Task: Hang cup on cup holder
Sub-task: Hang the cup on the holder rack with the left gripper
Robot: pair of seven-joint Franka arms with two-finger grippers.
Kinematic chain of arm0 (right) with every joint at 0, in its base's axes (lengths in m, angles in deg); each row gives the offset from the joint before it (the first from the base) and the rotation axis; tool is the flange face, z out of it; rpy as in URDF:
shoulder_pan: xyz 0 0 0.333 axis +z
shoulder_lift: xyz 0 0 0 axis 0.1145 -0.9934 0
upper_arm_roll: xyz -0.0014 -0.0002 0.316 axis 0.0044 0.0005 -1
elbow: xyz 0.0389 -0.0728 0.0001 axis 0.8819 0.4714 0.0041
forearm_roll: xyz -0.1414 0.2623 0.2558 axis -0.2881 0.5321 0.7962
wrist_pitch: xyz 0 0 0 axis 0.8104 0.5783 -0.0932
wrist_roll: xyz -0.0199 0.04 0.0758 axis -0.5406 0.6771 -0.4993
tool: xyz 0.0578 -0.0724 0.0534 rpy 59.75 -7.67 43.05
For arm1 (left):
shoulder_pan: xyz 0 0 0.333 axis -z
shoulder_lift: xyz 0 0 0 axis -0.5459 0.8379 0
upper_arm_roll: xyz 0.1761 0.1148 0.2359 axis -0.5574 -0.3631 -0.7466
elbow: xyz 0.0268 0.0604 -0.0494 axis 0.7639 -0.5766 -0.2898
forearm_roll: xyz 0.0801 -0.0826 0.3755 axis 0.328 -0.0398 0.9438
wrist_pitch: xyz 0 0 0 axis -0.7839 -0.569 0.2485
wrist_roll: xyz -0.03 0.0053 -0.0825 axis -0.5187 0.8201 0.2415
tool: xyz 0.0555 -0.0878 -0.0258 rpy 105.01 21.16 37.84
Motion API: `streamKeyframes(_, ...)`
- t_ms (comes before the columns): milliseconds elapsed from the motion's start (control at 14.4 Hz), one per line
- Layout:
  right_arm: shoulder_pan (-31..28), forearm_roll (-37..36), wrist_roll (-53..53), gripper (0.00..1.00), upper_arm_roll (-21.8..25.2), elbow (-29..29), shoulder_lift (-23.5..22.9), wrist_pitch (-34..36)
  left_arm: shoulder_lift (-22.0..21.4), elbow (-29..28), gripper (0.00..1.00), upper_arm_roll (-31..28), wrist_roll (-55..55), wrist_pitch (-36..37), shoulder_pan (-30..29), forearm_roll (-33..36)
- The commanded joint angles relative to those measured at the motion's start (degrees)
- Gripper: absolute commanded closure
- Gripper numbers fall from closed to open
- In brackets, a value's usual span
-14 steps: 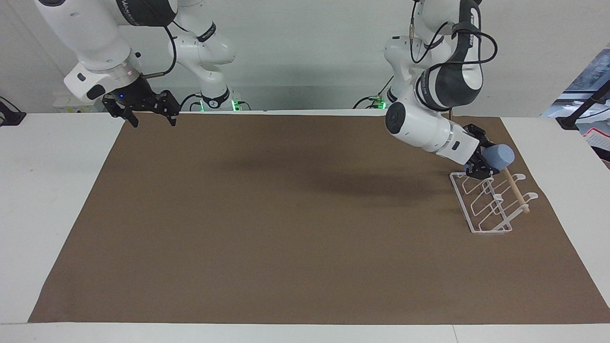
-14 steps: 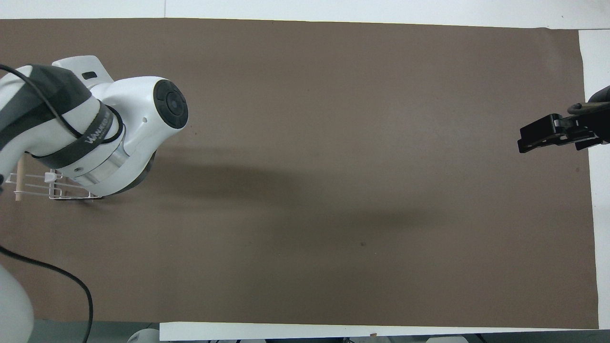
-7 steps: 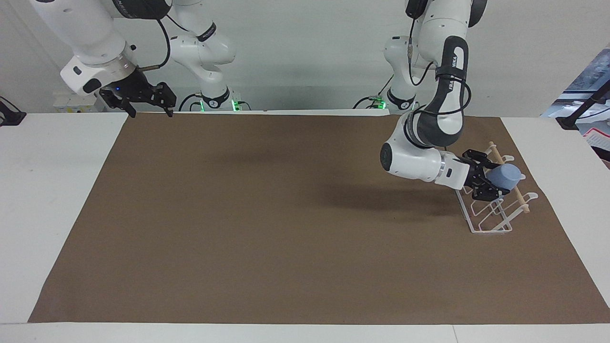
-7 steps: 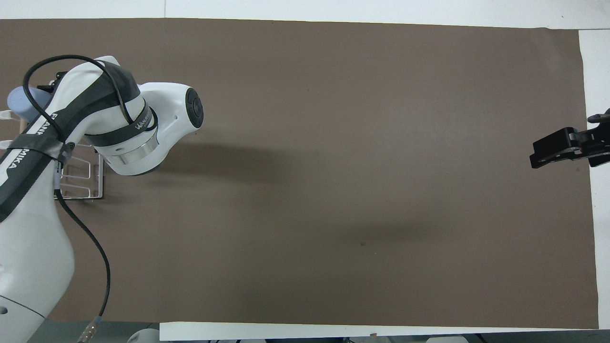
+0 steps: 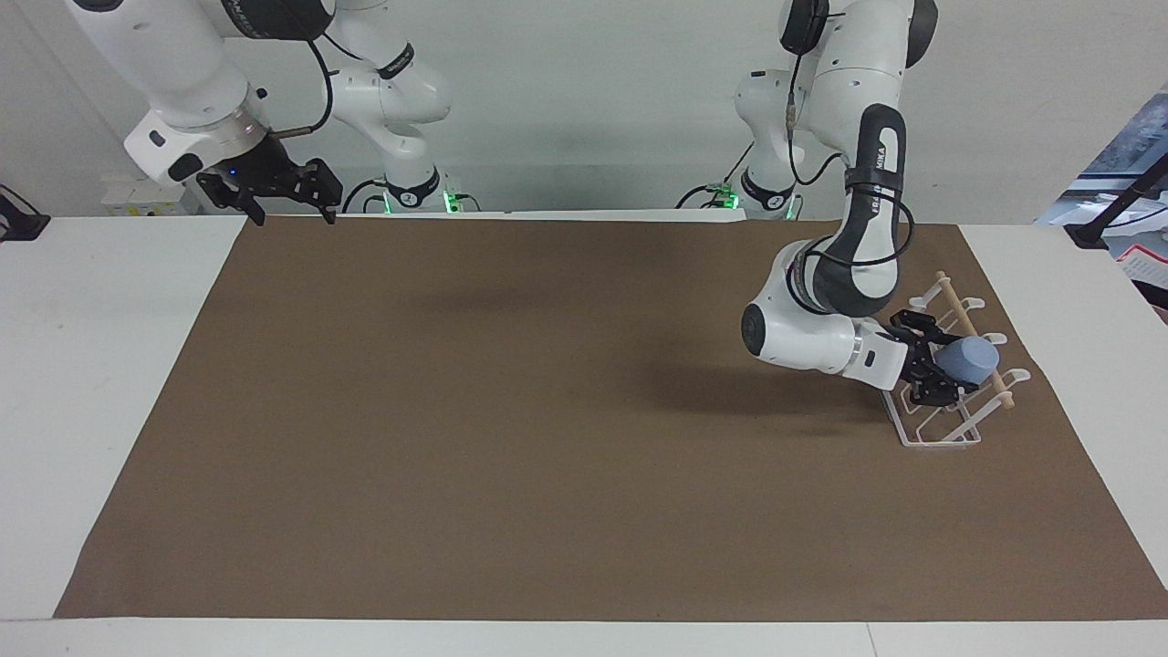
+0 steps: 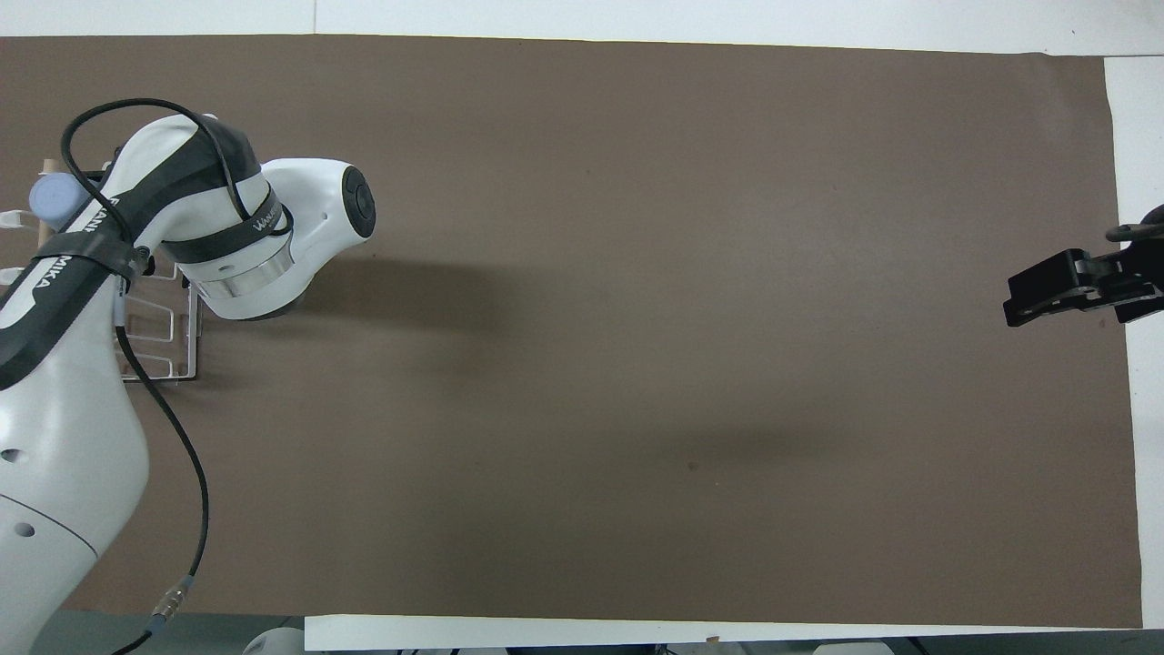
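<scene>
Over the cup holder (image 5: 944,429), left gripper (image 5: 933,370) grips the cup (image 5: 969,361).

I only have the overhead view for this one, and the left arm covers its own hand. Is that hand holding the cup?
Observer: Yes. In the facing view the left hand is shut on the cup.
Operator: How is the cup oriented?
Observer: It is tipped on its side over the cup holder, beside the wooden dowel. I cannot tell whether a prong is inside it.
Operator: And the right hand?
Observer: The right hand waits open and holds nothing, raised above the table at the right arm's end.
</scene>
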Motion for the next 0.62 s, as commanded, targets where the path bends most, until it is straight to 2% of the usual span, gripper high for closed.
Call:
streamKeyframes(0, -2.2, -0.4, 0.5, 0.01, 0.0, 1.2, 1.1, -1.6, 0.7, 4.1, 0.0, 0.1, -3.4, -4.0, -2.3, -0.6)
streamKeyframes(138, -2.9, -0.4, 0.5, 0.01, 0.0, 1.0, 0.8, -3.7, 2.4, 7.5, 0.0, 0.2, -3.4, -2.4, -2.6, -2.0)
streamKeyframes(346, -4.8, -0.4, 0.8, 0.01, 0.1, 0.9, 0.8, -4.0, 1.8, 9.5, 0.0, 0.2, -5.0, -0.1, -2.4, -3.5)
streamKeyframes(415, -5.1, -0.4, 0.8, 0.01, 0.1, 0.8, 0.8, -4.0, -0.8, 10.1, 0.0, 0.6, -9.2, -0.3, -2.7, -4.3)
streamKeyframes(554, -5.5, -0.4, 0.7, 0.01, 0.1, 0.8, 0.8, -4.0, -7.7, 9.6, 0.0, 0.5, -23.3, -0.8, -3.2, -12.7)
